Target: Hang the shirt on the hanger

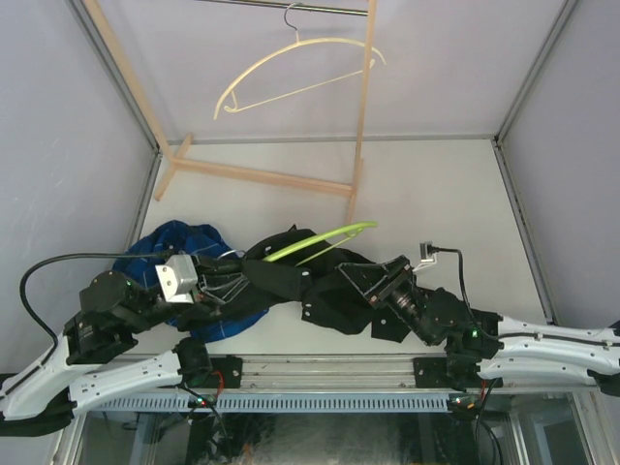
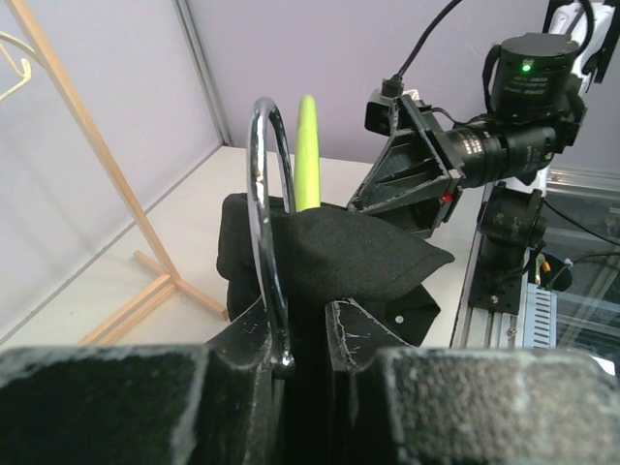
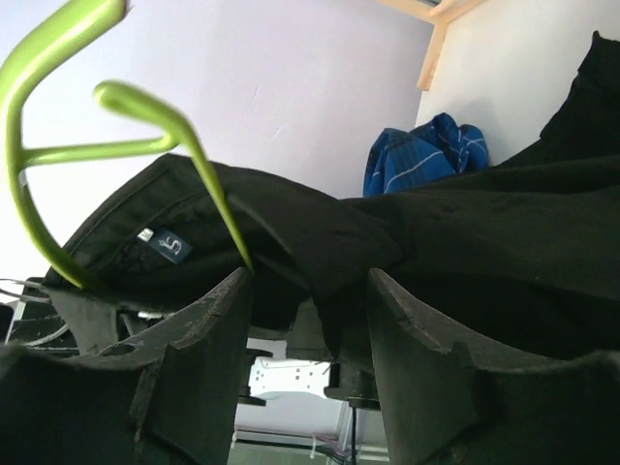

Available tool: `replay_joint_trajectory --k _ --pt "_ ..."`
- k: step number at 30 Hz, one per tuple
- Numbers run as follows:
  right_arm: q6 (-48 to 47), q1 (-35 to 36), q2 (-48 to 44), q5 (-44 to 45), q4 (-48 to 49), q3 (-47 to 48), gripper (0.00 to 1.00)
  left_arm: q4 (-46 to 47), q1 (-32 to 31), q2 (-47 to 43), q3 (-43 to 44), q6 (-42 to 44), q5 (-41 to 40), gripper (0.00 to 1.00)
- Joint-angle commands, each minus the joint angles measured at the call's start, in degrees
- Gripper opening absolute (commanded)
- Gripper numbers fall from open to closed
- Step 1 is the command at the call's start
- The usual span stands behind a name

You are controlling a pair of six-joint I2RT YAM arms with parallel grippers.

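The black shirt is held up above the white table (image 1: 436,184), bunched and draped over the lime-green hanger (image 1: 329,235). The left gripper (image 2: 302,334) is clamped on the shirt's fabric, beside the hanger's metal hook (image 2: 263,194). The right gripper (image 3: 310,300) has its jaws apart, with shirt fabric between them.

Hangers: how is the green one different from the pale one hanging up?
The green hanger is lime; the pale hanger is cream. The green hanger is held up, tucked into the black shirt; the pale hanger hangs bare from the rail. Both have metal hooks.
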Motion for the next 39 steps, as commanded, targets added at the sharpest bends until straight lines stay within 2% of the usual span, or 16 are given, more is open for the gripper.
replay_joint_trajectory --k 1,12,24,39 --pt "0.2 2.5 0.4 3.1 4.7 -0.7 0.5 5.9 0.2 1.3 0.0 1.1 -2.8 0.0" --pt "3.8 3.5 6.7 3.4 6.8 -0.7 0.5 6.7 0.2 2.2 0.4 1.3 -5.3 0.0" --pt "4.8 3.5 7.4 3.5 6.4 -0.8 0.51 7.4 0.2 1.9 0.1 1.8 -7.9 0.0" --pt "5.6 4.6 5.7 3.8 6.3 -0.7 0.42 6.3 0.2 2.8 -0.4 2.2 -8.7 0.0"
